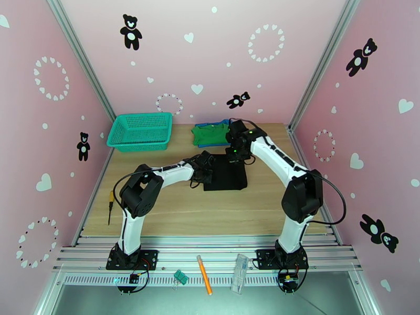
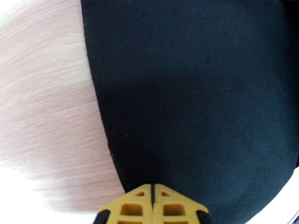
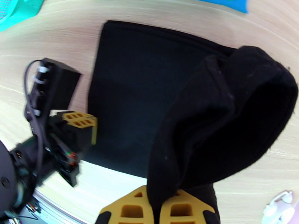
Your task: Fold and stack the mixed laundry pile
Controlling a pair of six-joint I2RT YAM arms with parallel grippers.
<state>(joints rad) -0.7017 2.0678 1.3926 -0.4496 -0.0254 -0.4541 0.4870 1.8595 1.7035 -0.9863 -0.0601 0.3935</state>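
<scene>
Centrally on the wooden table [image 1: 173,211] the black garment [image 1: 226,174] is laid out as a flat, roughly square panel. One part of it is held raised in a thick fold, as is seen from the right wrist. Behind it, toward the far edge of the table, the green garment [image 1: 210,135] is spread flat on the blue shirt [image 1: 224,123], of which a narrow rim is shown around the green. These two are kept apart from the black one by a strip of bare wood. To their left the teal mesh basket [image 1: 140,131] is set upright at the far left corner. A thin tool [image 1: 111,205] with a yellow handle is seen at the left edge of the table. On the metal rails [image 1: 210,253] before the arm bases an orange pencil [image 1: 204,275], a clear plastic piece [image 1: 240,273] and a small green part [image 1: 181,276] are laid. The table is enclosed by pink walls [image 1: 63,127] decorated with black bears and white hearts.

The left gripper [image 1: 205,171] is placed at the left edge of the black garment, its yellow fingers [image 2: 134,210] pressed together with a hairline seam between them. Whether cloth is nipped there cannot be told. The right gripper [image 1: 234,151] is held over the far right corner of the garment and is clamped on the raised fold, which is seen coming out from between its fingers.
</scene>
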